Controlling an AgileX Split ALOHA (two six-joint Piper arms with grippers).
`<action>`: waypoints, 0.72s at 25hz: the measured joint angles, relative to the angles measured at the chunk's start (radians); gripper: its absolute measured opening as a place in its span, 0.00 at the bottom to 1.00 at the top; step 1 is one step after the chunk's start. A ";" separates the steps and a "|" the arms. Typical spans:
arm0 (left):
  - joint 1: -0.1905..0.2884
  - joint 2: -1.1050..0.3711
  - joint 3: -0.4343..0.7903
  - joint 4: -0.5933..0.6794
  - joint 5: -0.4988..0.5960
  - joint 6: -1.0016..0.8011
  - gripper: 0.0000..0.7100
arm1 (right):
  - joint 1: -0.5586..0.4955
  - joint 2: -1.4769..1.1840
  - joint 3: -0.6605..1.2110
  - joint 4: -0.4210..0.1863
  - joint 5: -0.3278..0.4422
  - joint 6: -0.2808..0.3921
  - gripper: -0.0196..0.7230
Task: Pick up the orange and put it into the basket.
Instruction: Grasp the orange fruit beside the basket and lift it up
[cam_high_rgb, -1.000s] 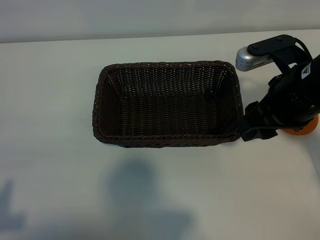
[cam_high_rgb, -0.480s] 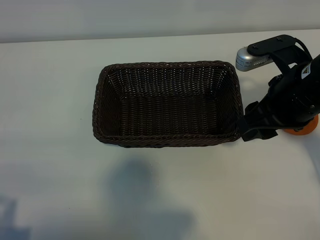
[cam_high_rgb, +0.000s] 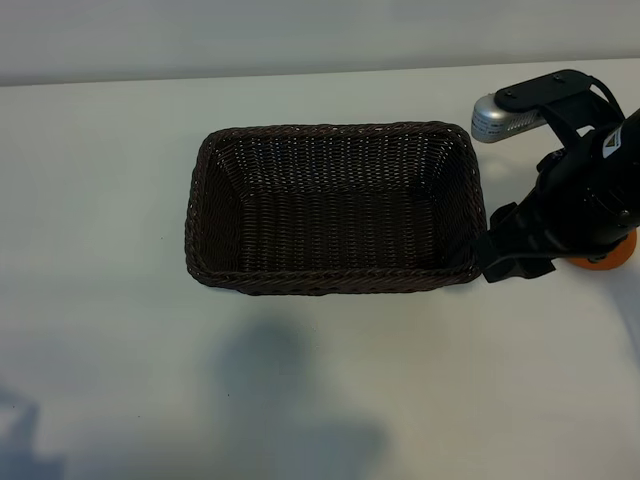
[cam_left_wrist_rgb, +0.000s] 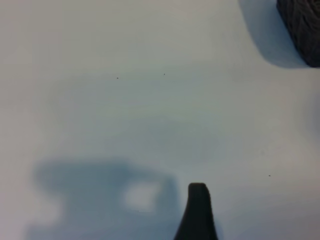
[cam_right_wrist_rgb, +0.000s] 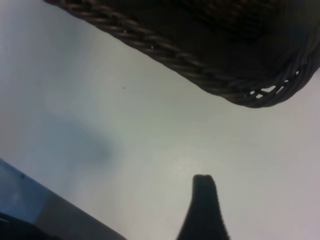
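The right gripper hung just beside the right end of the rectangular dark brown woven wicker basket, its jaws parted and holding nothing. The small round orange lay on the white table directly behind it, mostly hidden by the arm. Bare tabletop stretched under the left gripper's fingertip, jaws likewise parted.

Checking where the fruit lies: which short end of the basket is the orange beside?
The basket's short end nearest the right arm; the orange peeks out beyond it, under the right gripper. The opposite end faces bare table.
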 joint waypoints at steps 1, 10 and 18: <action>-0.002 0.000 0.000 0.001 0.000 -0.005 0.84 | 0.000 0.000 0.000 0.000 0.000 0.000 0.73; -0.007 -0.005 0.000 0.002 0.000 -0.013 0.84 | 0.000 0.000 0.000 -0.108 -0.061 0.099 0.73; -0.007 -0.065 0.000 0.002 0.000 -0.013 0.84 | -0.117 0.026 0.000 -0.329 -0.137 0.290 0.73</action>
